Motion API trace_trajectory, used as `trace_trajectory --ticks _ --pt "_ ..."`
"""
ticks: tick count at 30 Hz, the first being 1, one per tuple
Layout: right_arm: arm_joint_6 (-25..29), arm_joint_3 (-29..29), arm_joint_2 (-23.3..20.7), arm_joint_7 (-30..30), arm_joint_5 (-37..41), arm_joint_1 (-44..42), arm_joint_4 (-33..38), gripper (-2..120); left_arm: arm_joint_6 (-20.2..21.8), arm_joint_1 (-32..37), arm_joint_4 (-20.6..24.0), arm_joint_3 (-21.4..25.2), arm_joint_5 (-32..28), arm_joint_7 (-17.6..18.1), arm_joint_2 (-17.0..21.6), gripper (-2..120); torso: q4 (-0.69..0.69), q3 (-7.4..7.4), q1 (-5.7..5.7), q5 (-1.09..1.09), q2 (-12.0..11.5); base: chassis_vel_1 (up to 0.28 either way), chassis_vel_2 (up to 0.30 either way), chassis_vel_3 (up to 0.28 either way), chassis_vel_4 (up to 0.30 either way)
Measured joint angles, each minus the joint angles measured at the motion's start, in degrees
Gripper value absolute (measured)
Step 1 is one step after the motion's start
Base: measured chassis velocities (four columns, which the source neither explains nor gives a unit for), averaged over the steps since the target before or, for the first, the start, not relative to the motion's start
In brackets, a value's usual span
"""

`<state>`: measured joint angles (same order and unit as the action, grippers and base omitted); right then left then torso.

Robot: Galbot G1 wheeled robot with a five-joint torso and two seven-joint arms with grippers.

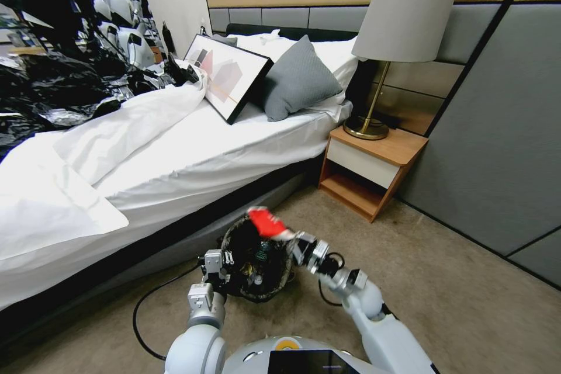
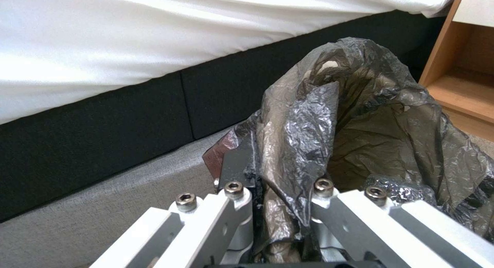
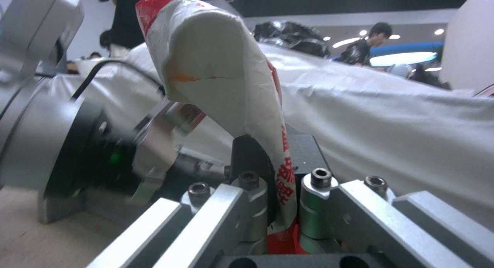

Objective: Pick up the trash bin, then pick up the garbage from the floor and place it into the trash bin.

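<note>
Left hand (image 1: 217, 267) is clamped on the rim of the trash bin (image 1: 257, 260), pinching the black bag liner (image 2: 308, 144) between its fingers (image 2: 237, 165); a fold of the crinkled liner stands up between the two finger links in the left wrist view. The bin is held off the carpet floor (image 1: 456, 298), in front of the robot's chest and just beside the dark bed base (image 2: 103, 121), its mouth tilted toward the head camera.

Right hand (image 1: 292, 239) is closed on a red-and-white packet (image 1: 266, 223), one piece of the garbage. In the right wrist view the packet (image 3: 221, 78) stands up from between the fingers (image 3: 252, 160), curling over at its top, red print along one edge. From the head camera the packet sits over the upper right rim of the bin, above the opening.

Surroundings: bed (image 1: 175, 146) with white sheets on the left, a framed picture (image 1: 228, 76) and a grey pillow (image 1: 298, 79) leaning near its head; wooden nightstand (image 1: 371, 169) with a brass lamp (image 1: 403, 29) at the right. A black cable (image 1: 140, 310) loops out from the left arm's wrist.
</note>
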<state>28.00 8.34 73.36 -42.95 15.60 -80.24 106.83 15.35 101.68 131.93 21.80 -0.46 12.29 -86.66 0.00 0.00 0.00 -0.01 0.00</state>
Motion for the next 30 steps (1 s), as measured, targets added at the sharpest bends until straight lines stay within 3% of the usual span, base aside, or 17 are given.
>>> trace_trajectory --ticks 24,30 --pt "1.18 -0.97 1.98 4.67 -3.72 3.3 -9.19 0 -0.02 0.53 0.49 -0.79 0.33 -0.02 -0.02 6 0.0 0.0 0.0 0.0 0.0 0.0 0.0 0.0 0.0" --pt "1.23 -0.28 1.77 5.92 -4.78 3.11 -9.54 17 -0.09 0.83 0.58 -0.92 0.51 0.0 0.04 6 0.0 0.0 0.0 0.01 0.0 0.0 0.0 0.0 0.0"
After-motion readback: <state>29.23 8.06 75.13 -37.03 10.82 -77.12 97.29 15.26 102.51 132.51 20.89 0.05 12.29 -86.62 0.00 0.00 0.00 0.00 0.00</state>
